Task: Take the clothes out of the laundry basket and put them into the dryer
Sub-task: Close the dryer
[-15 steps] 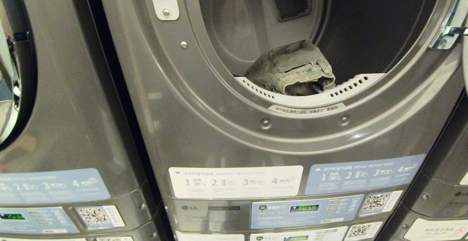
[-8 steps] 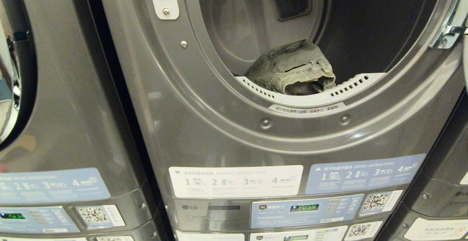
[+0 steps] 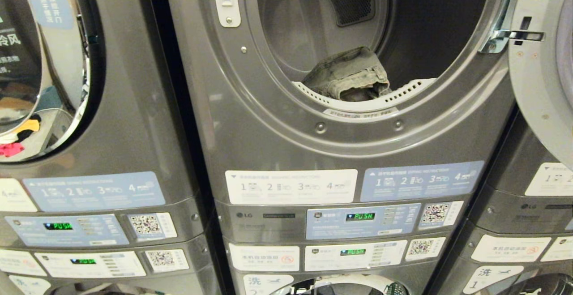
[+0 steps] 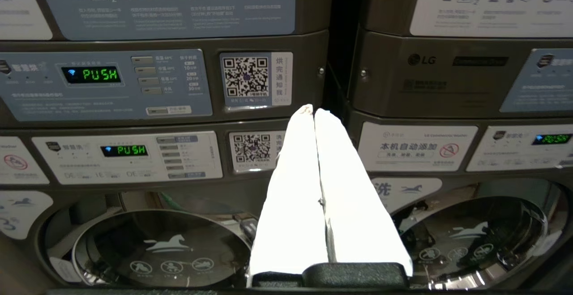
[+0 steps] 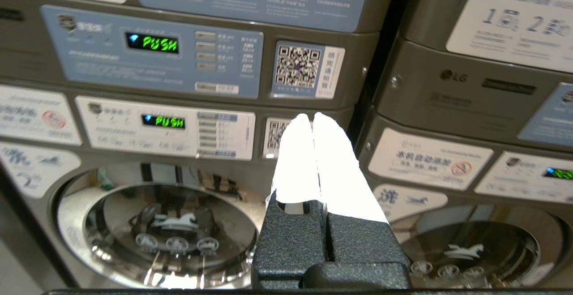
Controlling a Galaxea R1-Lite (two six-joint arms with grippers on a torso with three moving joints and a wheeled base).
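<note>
Jeans (image 3: 347,78) lie in the dryer (image 3: 286,120) mouth — both tools (image 4: 314,111) (image 5: 312,117) pressed together, empty; fetch the next garment, drop it deeper.

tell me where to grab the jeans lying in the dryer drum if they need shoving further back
Grip the faded olive-grey denim jeans at the raised bunched fold nearest the door, coming straight in through the open round dryer opening from the front; that hump stands proud of the white perforated lint-filter rim.

Glossy grey metal dryer (image 3: 277,143) front; worn denim clothes (image 3: 347,78); chrome hinge (image 3: 494,40).
</note>
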